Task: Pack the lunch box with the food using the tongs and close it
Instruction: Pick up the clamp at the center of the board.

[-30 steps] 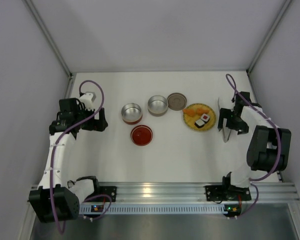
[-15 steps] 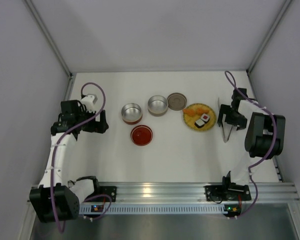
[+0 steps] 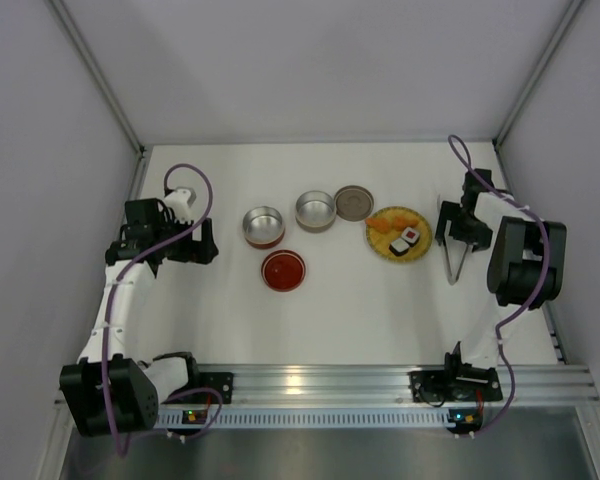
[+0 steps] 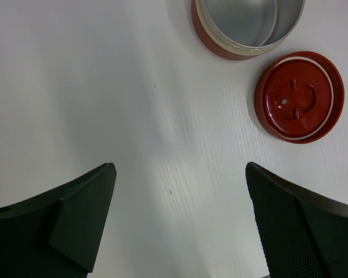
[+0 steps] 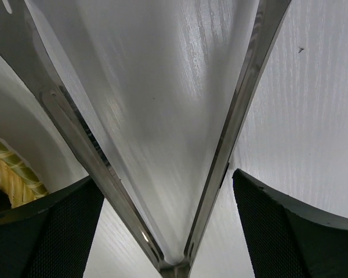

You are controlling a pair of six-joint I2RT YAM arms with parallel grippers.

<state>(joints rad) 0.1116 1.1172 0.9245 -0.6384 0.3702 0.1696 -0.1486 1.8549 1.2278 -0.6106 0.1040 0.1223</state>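
Note:
The silver tongs (image 3: 452,262) lie on the table right of the yellow plate, their joined end toward the arms. My right gripper (image 3: 454,238) is down over them. In the right wrist view the tongs (image 5: 232,127) spread in a V between my black fingers, and the right gripper (image 5: 168,185) is open, with a gap to the right arm. The food (image 3: 404,240), orange chunks and white rolls, sits on the plate (image 3: 420,228). The lunch box tins (image 3: 263,226) (image 3: 315,210) stand open mid-table. My left gripper (image 3: 208,243) (image 4: 180,168) is open over bare table.
A red lid (image 3: 283,270) (image 4: 298,95) lies in front of the red-based tin (image 4: 246,26). A grey lid (image 3: 354,202) lies beside the second tin. The woven plate's rim (image 5: 6,174) shows at the left of the right wrist view. Walls close in on both sides.
My right gripper has shifted farther up along the tongs and its fingers have drawn in a little around them. The left arm has hardly moved.

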